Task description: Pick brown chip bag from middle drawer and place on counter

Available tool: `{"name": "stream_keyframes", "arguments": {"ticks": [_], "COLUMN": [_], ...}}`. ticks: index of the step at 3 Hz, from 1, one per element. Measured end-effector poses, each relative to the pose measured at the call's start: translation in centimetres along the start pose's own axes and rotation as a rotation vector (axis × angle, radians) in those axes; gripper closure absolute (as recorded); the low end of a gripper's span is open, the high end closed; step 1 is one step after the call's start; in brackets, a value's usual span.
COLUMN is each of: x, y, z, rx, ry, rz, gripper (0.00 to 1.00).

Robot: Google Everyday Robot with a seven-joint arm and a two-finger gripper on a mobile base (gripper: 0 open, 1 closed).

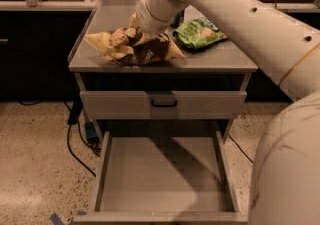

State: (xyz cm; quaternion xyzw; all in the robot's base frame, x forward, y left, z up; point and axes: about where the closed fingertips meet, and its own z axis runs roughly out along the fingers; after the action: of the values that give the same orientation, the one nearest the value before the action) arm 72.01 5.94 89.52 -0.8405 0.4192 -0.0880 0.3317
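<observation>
The brown chip bag (131,45) is crumpled, dark brown and tan, at the front left of the counter (220,60). My gripper (150,36) sits at the end of the white arm, right over the bag's middle. It is shut on the bag, and the wrist hides most of the fingers. The bag's lower edge is at or just above the counter surface; I cannot tell if it touches. The middle drawer (165,179) is pulled open below, with nothing in it.
A green chip bag (199,33) lies on the counter at the back right, next to my arm. The upper drawer front with a black handle (164,103) is closed. Cables (75,139) run over the floor on the left. My white arm fills the right side.
</observation>
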Motion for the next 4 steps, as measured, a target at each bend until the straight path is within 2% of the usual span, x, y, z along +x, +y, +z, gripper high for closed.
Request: {"name": "stream_keyframes", "arguments": {"ticks": [1, 2, 3, 4], "x": [0.3, 1.3, 1.3, 1.3], "y": [-1.3, -0.8, -0.8, -0.8], "z": [0.2, 2.1, 2.1, 2.1], "rx": [0.006, -0.008, -0.008, -0.008], "ry": [-0.009, -0.029, -0.029, -0.029], "rz": [-0.014, 0.016, 0.016, 0.016], "gripper": [1.00, 1.00, 1.00, 0.82]}}
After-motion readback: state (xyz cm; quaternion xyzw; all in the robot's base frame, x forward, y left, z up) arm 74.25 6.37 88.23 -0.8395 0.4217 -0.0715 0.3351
